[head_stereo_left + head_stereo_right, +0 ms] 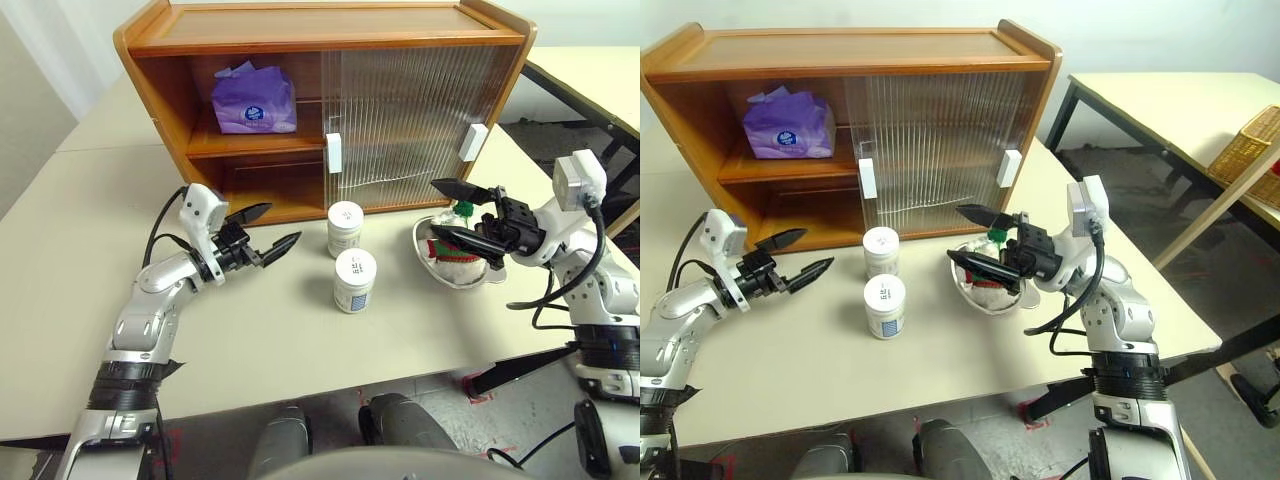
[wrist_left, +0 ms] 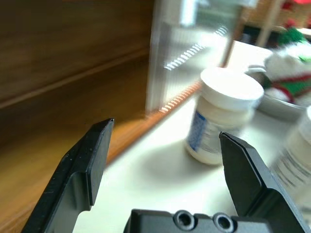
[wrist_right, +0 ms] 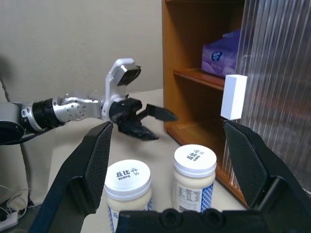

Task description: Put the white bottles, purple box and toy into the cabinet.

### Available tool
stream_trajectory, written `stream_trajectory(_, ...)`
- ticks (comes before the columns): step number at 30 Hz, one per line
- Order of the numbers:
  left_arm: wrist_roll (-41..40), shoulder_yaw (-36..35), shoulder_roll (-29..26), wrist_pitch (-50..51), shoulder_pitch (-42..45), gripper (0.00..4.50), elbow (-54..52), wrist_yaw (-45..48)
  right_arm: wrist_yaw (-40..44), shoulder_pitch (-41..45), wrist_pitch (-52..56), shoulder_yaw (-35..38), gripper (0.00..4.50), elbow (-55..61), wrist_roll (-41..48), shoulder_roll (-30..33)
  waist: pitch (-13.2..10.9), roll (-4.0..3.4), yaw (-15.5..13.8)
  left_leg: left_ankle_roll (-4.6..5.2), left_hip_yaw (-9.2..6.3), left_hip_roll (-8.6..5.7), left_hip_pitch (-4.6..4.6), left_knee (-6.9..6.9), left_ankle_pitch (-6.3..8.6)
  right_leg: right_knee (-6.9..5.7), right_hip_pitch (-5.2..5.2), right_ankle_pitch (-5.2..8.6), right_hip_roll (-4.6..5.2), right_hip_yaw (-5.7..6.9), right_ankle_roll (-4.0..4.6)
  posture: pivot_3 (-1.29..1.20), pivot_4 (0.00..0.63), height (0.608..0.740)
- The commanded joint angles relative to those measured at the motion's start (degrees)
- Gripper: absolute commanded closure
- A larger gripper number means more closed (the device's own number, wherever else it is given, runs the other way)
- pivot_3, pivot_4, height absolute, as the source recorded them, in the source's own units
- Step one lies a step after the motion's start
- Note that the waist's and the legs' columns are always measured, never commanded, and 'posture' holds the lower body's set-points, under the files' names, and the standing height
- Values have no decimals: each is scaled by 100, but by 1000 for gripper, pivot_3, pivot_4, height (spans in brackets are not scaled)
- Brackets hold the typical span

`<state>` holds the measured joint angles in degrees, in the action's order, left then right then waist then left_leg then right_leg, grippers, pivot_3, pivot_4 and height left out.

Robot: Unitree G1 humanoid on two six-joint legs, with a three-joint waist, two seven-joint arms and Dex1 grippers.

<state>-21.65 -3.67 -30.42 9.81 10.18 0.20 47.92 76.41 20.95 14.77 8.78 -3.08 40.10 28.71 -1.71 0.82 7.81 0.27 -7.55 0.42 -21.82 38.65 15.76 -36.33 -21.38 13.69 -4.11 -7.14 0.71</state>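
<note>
Before you stood the cabinet [image 1: 300, 40] of glossy brown wood with ribbed translucent plastic doors [image 1: 410, 120], smooth white plastic bottles [image 1: 355, 280], and a matt cream surface [image 1: 60, 250].

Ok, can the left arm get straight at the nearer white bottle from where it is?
Probably yes. The left gripper has its jaws open and points toward the nearer white bottle across bare table, with nothing lying between them; the second bottle stands behind it.
</note>
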Motion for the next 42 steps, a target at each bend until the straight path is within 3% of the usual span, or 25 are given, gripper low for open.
stream_trajectory(1, 182, 238, 11, -23, -98, 10, 72, 111, -51, -93, -189, -53, 0, 8, -134, -57, 2, -4, 13, 0, 2, 2, -6, 0, 0, -1, -9, -1, -1, 0, -1, -218, 22, 740)
stream_trajectory(9, 674, 663, 84, -89, 79, 10, 640, 74, -79, -35, -163, -104, 0, -23, -155, -32, 12, -18, 21, 1, 3, 3, -5, 6, -1, 0, -4, -10, -4, -2, -12, -213, 17, 740)
stream_trajectory(17, 1006, 1047, 506, -308, 457, 10, 1169, 59, -102, 6, -113, -111, 0, -25, -173, 27, 27, -35, 26, 5, 4, 1, -2, 17, -10, 1, 2, -30, -1, -2, -13, -215, 13, 740)
stream_trajectory(42, 1479, 1252, 1149, -415, 1352, 10, 2439, -154, -313, -14, 22, -113, 0, 175, -148, 33, 41, -53, 36, 18, 7, -8, 6, 29, -24, 2, 27, -28, -7, -9, -60, -229, 7, 740)
